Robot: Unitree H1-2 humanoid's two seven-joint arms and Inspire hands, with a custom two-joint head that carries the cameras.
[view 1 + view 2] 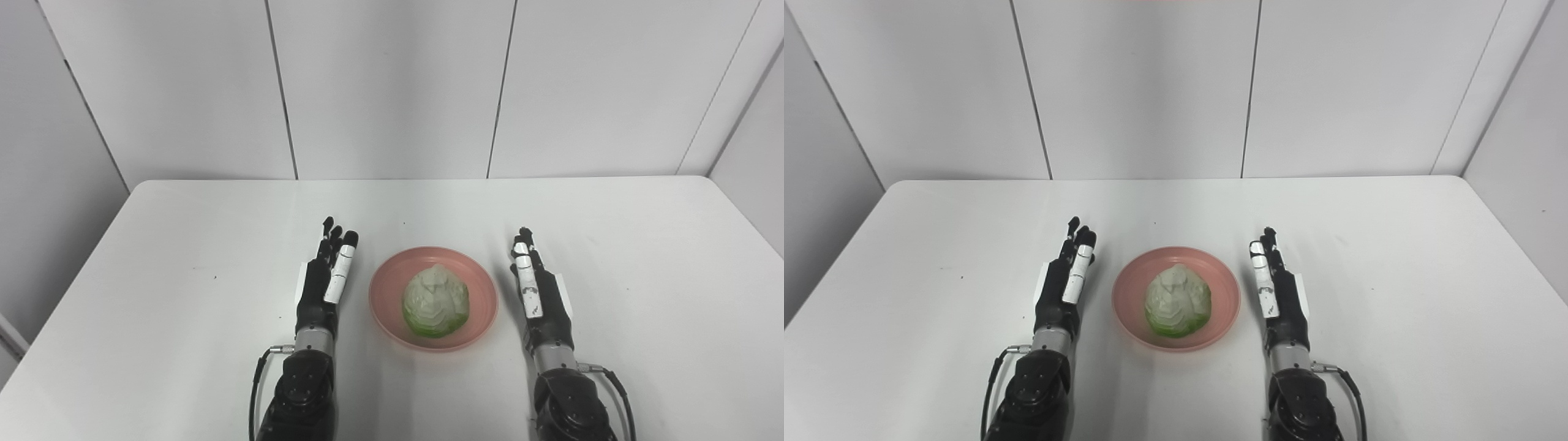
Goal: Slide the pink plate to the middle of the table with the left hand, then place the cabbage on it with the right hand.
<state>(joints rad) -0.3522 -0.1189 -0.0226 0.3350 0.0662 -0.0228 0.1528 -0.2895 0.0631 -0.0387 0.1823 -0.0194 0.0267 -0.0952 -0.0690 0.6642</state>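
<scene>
A pink plate [386, 283] sits on the white table near its middle, toward the front. A pale green cabbage [435, 301] rests on the plate. My left hand [327, 275] is open and empty, fingers straight, just left of the plate and apart from it. My right hand [536, 286] is open and empty, fingers straight, just right of the plate and apart from it. The same layout shows in the right eye view, with the plate [1130, 285], the cabbage [1177, 301], the left hand [1066, 278] and the right hand [1277, 288].
The white table [184, 245] runs back to grey wall panels [392, 92]. Its left and right edges slope toward the front. Thin black cables loop beside both wrists.
</scene>
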